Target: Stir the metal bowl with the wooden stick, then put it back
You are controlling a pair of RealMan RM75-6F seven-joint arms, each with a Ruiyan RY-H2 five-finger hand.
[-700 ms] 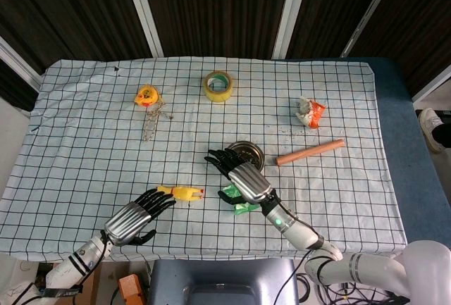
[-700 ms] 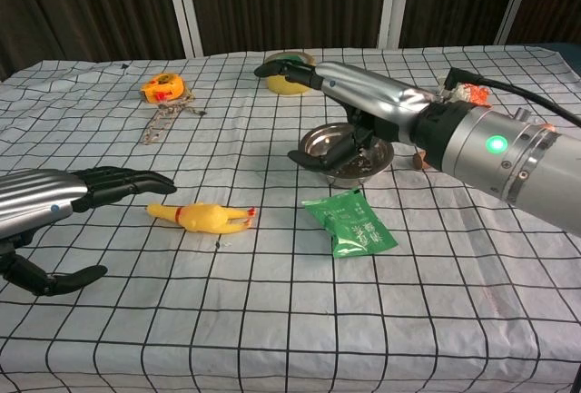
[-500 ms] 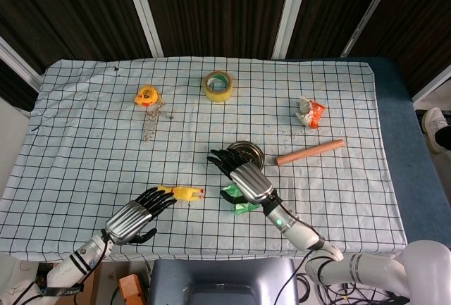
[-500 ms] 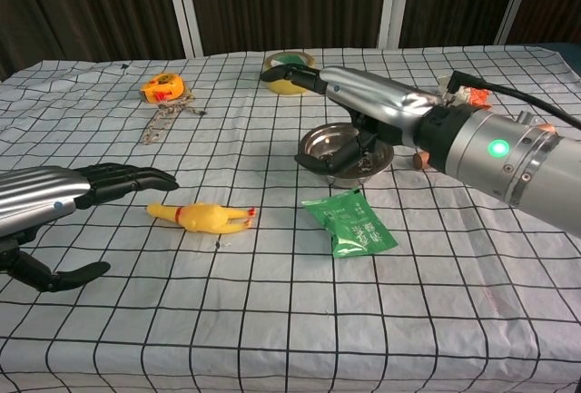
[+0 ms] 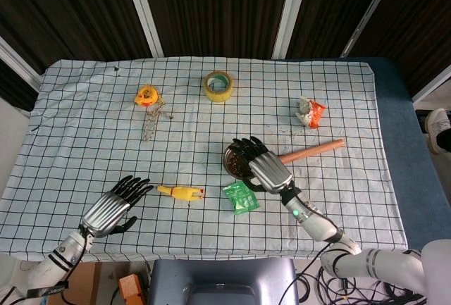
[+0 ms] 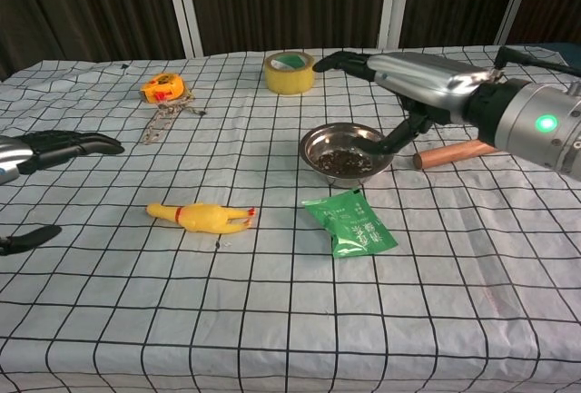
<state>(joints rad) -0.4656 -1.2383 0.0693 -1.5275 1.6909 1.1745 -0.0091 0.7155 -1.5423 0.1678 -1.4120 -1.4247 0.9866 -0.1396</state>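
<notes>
The metal bowl [image 5: 238, 162] [image 6: 345, 151] sits mid-table with dark bits inside. The wooden stick [image 5: 313, 151] [image 6: 456, 152] lies on the cloth just right of the bowl, its left end near my right hand. My right hand [image 5: 264, 163] [image 6: 419, 75] hovers open above the bowl's right rim and the stick's left end, fingers spread, holding nothing. My left hand [image 5: 111, 208] [image 6: 54, 146] floats open over the table's near-left part, left of the rubber chicken, empty.
A yellow rubber chicken [image 5: 181, 192] [image 6: 204, 216] and a green packet [image 5: 240, 197] [image 6: 351, 223] lie in front of the bowl. A yellow tape roll [image 5: 218, 85], a yellow tape measure with a chain [image 5: 146, 98] and a crumpled wrapper [image 5: 309, 112] lie further back.
My right hand has moved right, from over the bowl's left side to its right rim by the stick. My left hand has drawn back to the left, away from the chicken.
</notes>
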